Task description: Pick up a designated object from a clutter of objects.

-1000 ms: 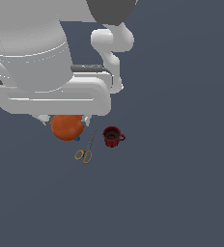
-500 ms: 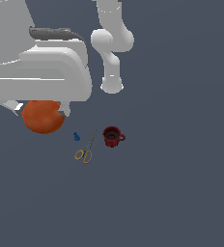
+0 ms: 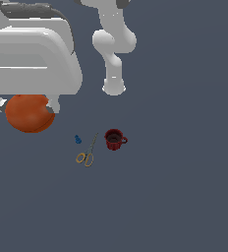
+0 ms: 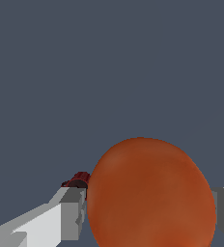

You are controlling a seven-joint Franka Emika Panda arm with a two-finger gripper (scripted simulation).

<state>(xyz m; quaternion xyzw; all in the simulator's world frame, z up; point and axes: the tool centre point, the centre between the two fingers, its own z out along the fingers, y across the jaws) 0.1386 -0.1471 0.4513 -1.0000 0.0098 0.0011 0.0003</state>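
Note:
The orange ball (image 3: 29, 113) hangs between my gripper's (image 3: 25, 106) two fingers, high above the floor and close to the exterior camera, at the exterior view's left. In the wrist view the ball (image 4: 151, 195) fills the space between the two grey fingers (image 4: 73, 212), which press on its sides. The dark red mug (image 3: 115, 139) stands upright on the floor, with the yellow-handled scissors (image 3: 87, 153) and the tiny blue piece (image 3: 78, 140) beside it. A sliver of the mug (image 4: 77, 180) shows behind one finger in the wrist view.
The arm's white base (image 3: 114, 86) stands behind the mug in the exterior view. The large white wrist body (image 3: 32, 54) covers the exterior view's upper left. The floor (image 3: 175, 187) is plain dark grey.
The gripper has risen with the orange ball, away from the scissors and mug and towards the exterior view's left. The tiny blue piece, partly covered at first, now shows fully.

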